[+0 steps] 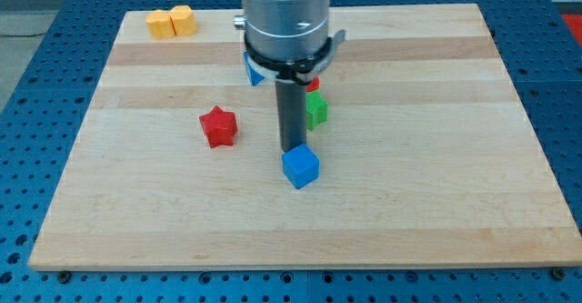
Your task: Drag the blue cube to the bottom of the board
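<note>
The blue cube [300, 167] lies near the middle of the wooden board [436, 203], a little below centre. My tip [293, 148] stands right at the cube's top edge, touching or nearly touching it. The dark rod rises from there to the arm's grey body [284, 16], which hides part of the board's top middle.
A red star-shaped block [218, 126] lies to the left of the rod. A green block [316, 109] and a small red block [314, 85] sit just right of the rod. Another blue block [254, 70] peeks out under the arm. Two yellow-orange blocks [172, 21] sit at the top left corner.
</note>
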Robot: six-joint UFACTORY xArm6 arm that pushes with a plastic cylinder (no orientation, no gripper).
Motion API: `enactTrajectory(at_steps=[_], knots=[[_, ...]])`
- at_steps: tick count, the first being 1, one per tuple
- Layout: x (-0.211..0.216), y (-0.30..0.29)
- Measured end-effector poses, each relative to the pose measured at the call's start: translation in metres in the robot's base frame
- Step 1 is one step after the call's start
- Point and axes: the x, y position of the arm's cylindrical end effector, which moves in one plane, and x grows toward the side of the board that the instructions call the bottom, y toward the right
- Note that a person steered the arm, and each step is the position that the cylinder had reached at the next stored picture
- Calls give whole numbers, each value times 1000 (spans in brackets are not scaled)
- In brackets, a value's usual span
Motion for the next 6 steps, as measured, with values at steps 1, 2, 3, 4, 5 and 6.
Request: enactTrajectory(at_steps=[1,2,3,4,5,6], knots=[[9,3],[29,-5],[36,-5],[45,-5],[61,-5],[71,-5]])
